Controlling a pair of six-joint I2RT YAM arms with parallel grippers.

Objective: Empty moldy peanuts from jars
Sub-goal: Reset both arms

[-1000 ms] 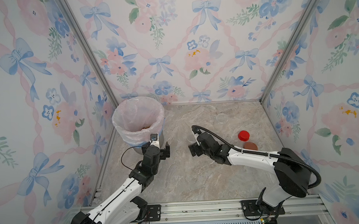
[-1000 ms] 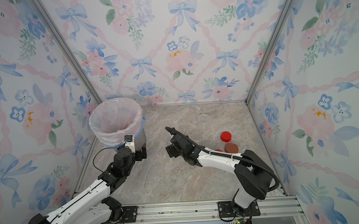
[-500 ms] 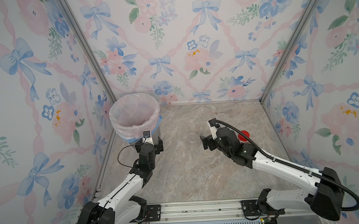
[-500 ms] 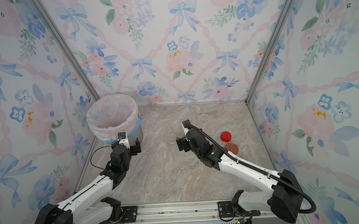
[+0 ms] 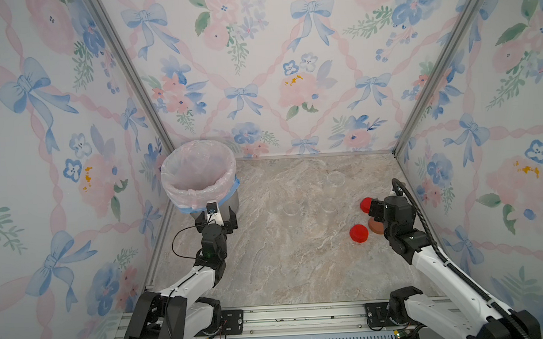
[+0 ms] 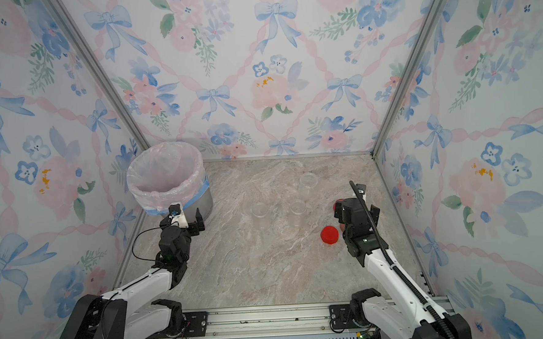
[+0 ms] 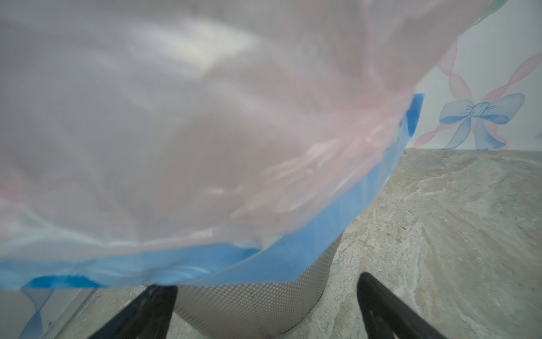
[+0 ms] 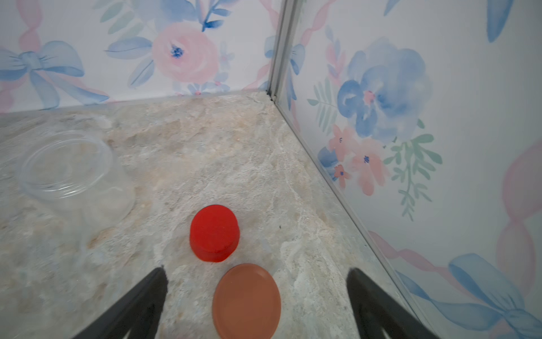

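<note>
1. My left tool (image 5: 216, 220), spread wide and empty, sits low beside the lined bin (image 5: 200, 180)
2. My right tool (image 5: 388, 207), likewise wide and empty, hovers over a brown lid (image 8: 246, 299) and a red lid (image 8: 214, 232)
3. Three lidless jars (image 5: 290, 209) stand mid-desk (image 5: 285, 271)

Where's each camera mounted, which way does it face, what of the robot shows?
Top views: high in front, looking down and back at the marble table; both arms show, left end effector and right end effector.
Left wrist: faces the grey mesh bin with pink plastic liner; its black fingers show.
Right wrist: faces the back right corner, red round lid, brown round lid; its fingers show.
Shared: the bin, also in both top views.
</note>
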